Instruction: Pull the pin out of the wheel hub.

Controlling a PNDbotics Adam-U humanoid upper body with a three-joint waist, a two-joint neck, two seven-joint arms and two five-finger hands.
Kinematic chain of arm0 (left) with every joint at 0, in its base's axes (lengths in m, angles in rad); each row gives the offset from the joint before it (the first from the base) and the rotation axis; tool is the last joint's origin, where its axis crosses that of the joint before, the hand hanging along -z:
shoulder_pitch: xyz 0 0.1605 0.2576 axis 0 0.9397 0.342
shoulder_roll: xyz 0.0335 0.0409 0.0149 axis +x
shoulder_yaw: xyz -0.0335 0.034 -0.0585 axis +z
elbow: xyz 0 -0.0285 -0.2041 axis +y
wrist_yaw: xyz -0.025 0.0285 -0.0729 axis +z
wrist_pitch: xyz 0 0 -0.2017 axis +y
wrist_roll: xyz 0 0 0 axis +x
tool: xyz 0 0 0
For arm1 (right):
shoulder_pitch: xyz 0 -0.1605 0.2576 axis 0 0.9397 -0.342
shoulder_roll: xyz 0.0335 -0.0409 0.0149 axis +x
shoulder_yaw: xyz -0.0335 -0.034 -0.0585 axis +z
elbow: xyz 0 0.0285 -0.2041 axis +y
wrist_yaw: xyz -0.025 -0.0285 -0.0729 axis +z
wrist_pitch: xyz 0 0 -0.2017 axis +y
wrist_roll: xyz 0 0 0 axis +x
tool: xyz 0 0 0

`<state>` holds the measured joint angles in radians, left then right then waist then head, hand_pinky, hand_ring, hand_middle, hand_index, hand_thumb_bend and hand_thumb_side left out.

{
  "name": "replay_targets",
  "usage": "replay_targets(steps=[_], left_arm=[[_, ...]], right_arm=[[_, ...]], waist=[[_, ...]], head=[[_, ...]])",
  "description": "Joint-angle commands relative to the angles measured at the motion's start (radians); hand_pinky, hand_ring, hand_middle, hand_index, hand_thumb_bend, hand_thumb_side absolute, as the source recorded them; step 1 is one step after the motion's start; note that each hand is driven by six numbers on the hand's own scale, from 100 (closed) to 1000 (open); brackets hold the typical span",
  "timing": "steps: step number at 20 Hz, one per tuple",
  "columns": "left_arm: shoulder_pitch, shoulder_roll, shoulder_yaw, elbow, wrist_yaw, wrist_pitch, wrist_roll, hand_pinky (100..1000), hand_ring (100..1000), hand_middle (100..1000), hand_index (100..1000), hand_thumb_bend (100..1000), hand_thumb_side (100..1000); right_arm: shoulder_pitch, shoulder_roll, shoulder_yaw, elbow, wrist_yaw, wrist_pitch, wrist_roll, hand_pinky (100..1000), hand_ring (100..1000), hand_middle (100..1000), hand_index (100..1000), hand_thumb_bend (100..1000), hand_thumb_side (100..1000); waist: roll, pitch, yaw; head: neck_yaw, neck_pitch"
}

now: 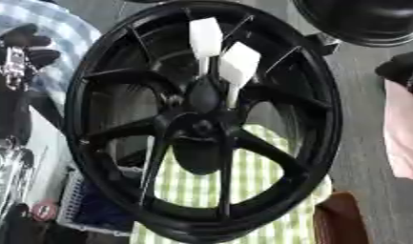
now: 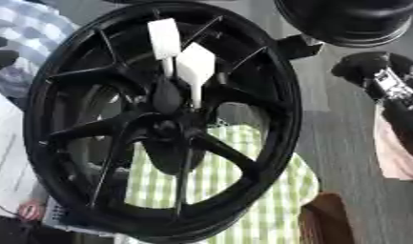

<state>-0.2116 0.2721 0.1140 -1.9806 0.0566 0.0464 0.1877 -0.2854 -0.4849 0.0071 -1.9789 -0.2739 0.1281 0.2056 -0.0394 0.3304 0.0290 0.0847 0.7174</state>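
Observation:
A black spoked wheel hub [image 1: 201,124] lies flat and fills most of both views. Two white pins with thick, block-shaped heads stick out just above its centre: one higher [image 1: 206,38], one lower and to the right [image 1: 239,64]. Their thin stems run down toward the hub's centre boss [image 1: 202,97]. My left hand [image 1: 17,62], black with silver parts, shows at the left edge beside the rim, apart from the pins. My right hand [image 2: 383,81] shows at the right edge, outside the rim. Neither hand touches a pin.
A green-and-white checked cloth [image 1: 259,190] lies under the wheel. A second black wheel [image 2: 351,19] sits at the top right. A blue-and-white basket [image 1: 80,209] is at the lower left, a brown object [image 1: 343,221] at the lower right, and pink fabric [image 1: 403,133] at the right edge.

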Motion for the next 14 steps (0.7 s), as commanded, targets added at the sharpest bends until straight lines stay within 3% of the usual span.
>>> replay_targets(steps=[1,14], left_arm=[[-0.006,0.027,-0.001,-0.019,0.0,-0.001,-0.001,798,659,652,797,100,722],[0.005,0.038,-0.007,-0.019,-0.004,0.002,-0.006,799,658,651,797,100,721]], right_arm=[[-0.027,-0.075,0.001,-0.021,-0.029,-0.024,0.013,955,820,690,727,100,607],[-0.24,-0.319,0.08,-0.021,-0.004,-0.156,0.146,916,817,703,746,100,435]], waist=[[0.0,-0.029,0.0],[-0.003,-0.039,0.007]], head=[[-0.006,0.007],[-0.029,0.009]])
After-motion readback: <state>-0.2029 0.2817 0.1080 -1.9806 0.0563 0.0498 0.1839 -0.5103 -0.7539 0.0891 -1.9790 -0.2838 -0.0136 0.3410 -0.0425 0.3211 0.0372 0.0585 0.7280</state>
